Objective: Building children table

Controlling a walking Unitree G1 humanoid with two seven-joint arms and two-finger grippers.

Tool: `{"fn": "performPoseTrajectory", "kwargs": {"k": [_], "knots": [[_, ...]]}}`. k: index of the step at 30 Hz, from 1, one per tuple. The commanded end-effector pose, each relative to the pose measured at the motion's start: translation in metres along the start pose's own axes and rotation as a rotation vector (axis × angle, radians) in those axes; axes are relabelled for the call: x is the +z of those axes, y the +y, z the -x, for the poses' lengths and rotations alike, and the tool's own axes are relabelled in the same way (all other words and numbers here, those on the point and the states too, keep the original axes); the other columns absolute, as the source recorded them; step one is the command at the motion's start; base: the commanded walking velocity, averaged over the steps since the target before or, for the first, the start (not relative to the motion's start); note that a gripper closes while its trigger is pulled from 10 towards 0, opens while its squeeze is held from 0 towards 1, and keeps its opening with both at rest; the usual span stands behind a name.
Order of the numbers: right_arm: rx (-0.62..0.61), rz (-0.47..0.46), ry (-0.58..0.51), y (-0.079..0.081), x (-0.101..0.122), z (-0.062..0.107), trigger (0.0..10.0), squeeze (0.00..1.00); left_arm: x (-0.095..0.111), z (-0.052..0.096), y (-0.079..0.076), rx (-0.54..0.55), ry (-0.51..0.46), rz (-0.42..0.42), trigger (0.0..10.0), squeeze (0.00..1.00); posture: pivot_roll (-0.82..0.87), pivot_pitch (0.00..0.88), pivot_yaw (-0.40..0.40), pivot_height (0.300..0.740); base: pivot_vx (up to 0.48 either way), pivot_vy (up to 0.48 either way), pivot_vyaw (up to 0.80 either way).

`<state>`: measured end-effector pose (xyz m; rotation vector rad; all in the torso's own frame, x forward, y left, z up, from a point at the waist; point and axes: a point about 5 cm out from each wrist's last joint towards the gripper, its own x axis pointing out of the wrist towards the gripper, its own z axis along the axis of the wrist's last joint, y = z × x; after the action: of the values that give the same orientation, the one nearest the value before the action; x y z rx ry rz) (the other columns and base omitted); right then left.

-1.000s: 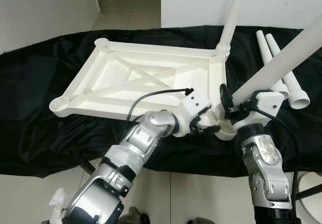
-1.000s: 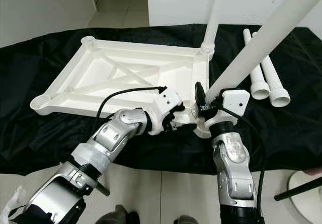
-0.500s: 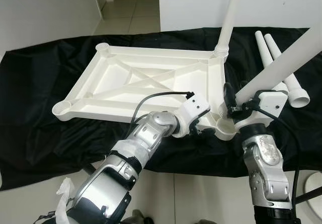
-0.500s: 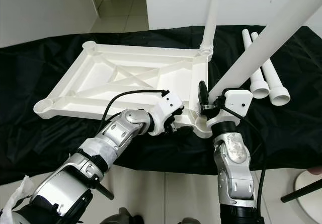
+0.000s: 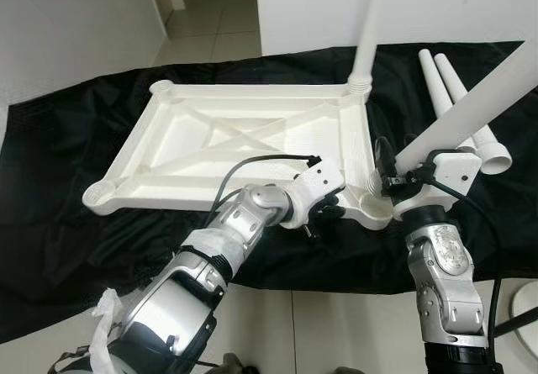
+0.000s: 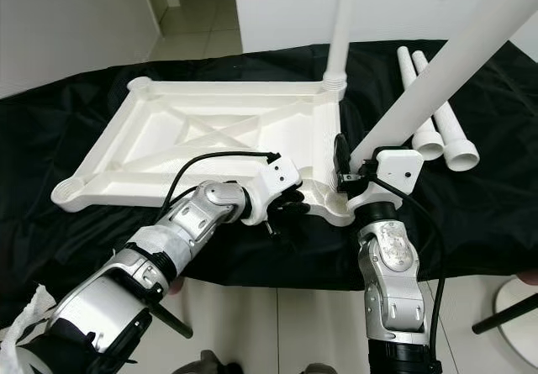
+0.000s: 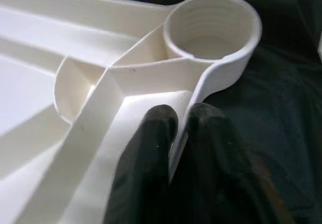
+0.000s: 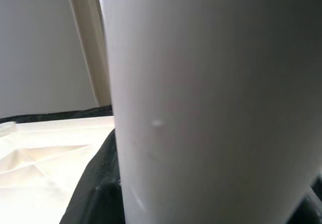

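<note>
The tabletop (image 5: pixel 252 139) and legs (image 5: pixel 471 109) look like smooth matt white plastic on slightly shiny black cloth (image 5: pixel 59 214).

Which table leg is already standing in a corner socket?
The upright leg at the tabletop's far right corner; one is in the right gripper, two lie on the cloth.

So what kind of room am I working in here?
Probably a home room or hallway: pale tiled floor, plain white walls, a doorway beyond. The upturned table top lies on a black sheet spread over a work table.
</note>
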<state>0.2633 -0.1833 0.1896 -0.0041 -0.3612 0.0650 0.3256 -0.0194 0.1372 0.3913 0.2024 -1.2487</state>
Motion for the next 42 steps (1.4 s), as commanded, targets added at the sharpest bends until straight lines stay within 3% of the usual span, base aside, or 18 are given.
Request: {"fn": "performPoseTrajectory", "kwargs": {"k": [1,6,13,14,15,16,19,23,24,26,31,32,38,42], "knots": [[0.016,0.001,-0.02,0.003,0.002,-0.003,10.0,0.0,-0.025,0.01,0.004,0.029,0.087,0.036,0.0,0.0,-0.12,0.0,0.153,0.74,0.0,0.0,0.0],[0.016,0.008,-0.019,0.002,0.002,-0.002,10.0,0.0,-0.044,0.028,0.003,-0.028,0.127,-0.014,0.0,0.0,-0.12,0.0,0.159,0.74,0.0,0.0,0.0],[0.015,0.008,-0.008,0.001,0.0,-0.002,10.0,0.0,-0.053,0.044,0.004,-0.072,0.148,-0.066,0.0,0.0,-0.12,0.0,0.154,0.74,0.0,0.0,0.0],[0.016,0.008,0.004,0.001,-0.002,-0.002,10.0,0.0,-0.054,0.045,0.003,-0.078,0.147,-0.086,4.5,0.0,-0.11,0.0,0.151,0.74,0.0,0.0,0.0],[0.016,0.008,0.004,0.001,-0.002,-0.002,10.0,0.0,-0.054,0.045,0.003,-0.078,0.147,-0.086,4.5,0.0,-0.11,0.0,0.151,0.74,0.0,0.0,0.0],[0.016,0.018,0.017,0.002,-0.004,-0.002,10.0,0.0,-0.052,0.045,0.002,-0.079,0.14,-0.101,10.0,0.0,-0.11,0.0,0.15,0.74,0.0,0.0,0.0],[0.015,0.016,0.046,0.002,-0.007,-0.003,10.0,0.0,-0.048,0.043,0.0,-0.083,0.126,-0.094,10.0,0.0,-0.12,0.0,0.147,0.74,0.0,0.0,0.0],[-0.005,0.063,0.128,0.004,-0.018,-0.007,10.0,0.0,-0.032,0.038,-0.005,-0.085,0.036,-0.063,10.0,0.0,-0.12,0.0,0.142,0.74,0.0,0.0,0.0],[0.006,0.07,0.138,0.006,-0.02,-0.008,10.0,0.0,-0.024,0.038,-0.008,-0.102,-0.01,-0.037,10.0,1.0,-0.12,0.0,0.139,0.74,0.0,0.0,0.0],[0.02,0.06,0.155,0.008,-0.022,-0.01,10.0,0.0,-0.01,0.04,-0.011,-0.115,-0.083,-0.011,10.0,1.0,-0.12,0.0,0.133,0.74,0.0,0.0,0.0],[0.06,0.067,0.137,0.014,-0.021,-0.013,10.0,0.0,0.007,0.045,-0.012,-0.075,-0.161,-0.018,10.0,0.97,-0.11,0.0,0.118,0.74,0.0,0.0,0.0],[0.082,0.059,0.127,0.016,-0.021,-0.014,10.0,0.0,0.014,0.047,-0.011,-0.054,-0.194,-0.002,10.0,0.0,-0.1,0.0,0.106,0.74,0.0,0.0,0.0],[0.125,0.047,0.123,0.021,-0.021,-0.017,10.0,0.0,0.029,0.058,-0.01,0.015,-0.266,0.027,10.0,0.0,-0.08,0.0,0.081,0.74,0.0,0.0,0.0],[0.174,0.036,0.127,0.025,-0.023,-0.019,10.0,0.0,0.03,0.071,-0.003,0.189,-0.262,-0.003,10.0,0.0,-0.06,0.0,0.064,0.74,0.0,0.0,0.0]]}}
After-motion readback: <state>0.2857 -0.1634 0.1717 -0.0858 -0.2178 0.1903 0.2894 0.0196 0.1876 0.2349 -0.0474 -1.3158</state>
